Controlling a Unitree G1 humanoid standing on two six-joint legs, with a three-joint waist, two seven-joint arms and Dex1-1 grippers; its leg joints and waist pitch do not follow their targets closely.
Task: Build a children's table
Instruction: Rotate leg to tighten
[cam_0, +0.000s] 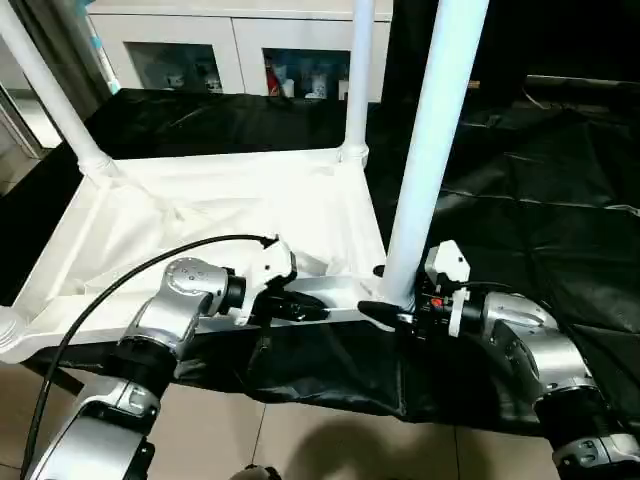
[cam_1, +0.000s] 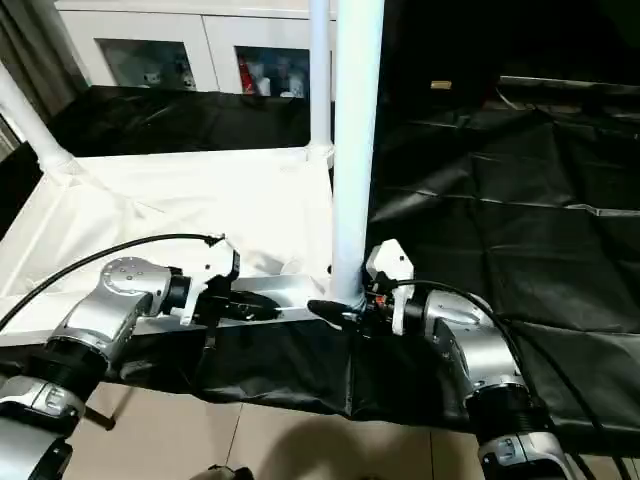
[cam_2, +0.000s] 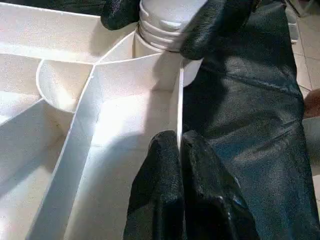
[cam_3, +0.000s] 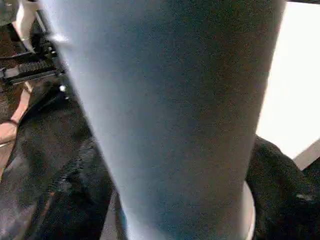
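The white table top (cam_0: 220, 215) lies upside down on a black cloth, its ribbed underside facing up. White legs stand in its far left socket (cam_0: 50, 95) and far right socket (cam_0: 358, 70). A third leg (cam_0: 430, 150) stands upright at the near right corner. My right gripper (cam_0: 385, 312) is shut on this leg's base, and its fingers (cam_2: 120, 12) clasp the grooved end just above the socket. My left gripper (cam_0: 300, 310) is shut on the top's thin near rim (cam_2: 179, 110), a little left of that corner. The near left corner socket (cam_0: 8, 335) holds a leg.
The black cloth (cam_0: 530, 200) spreads far to the right and hangs over the near edge. A white glass-door cabinet (cam_0: 200, 50) stands behind. Beige floor tiles (cam_0: 300, 440) lie below my arms. A black cable (cam_0: 120, 285) loops over my left forearm.
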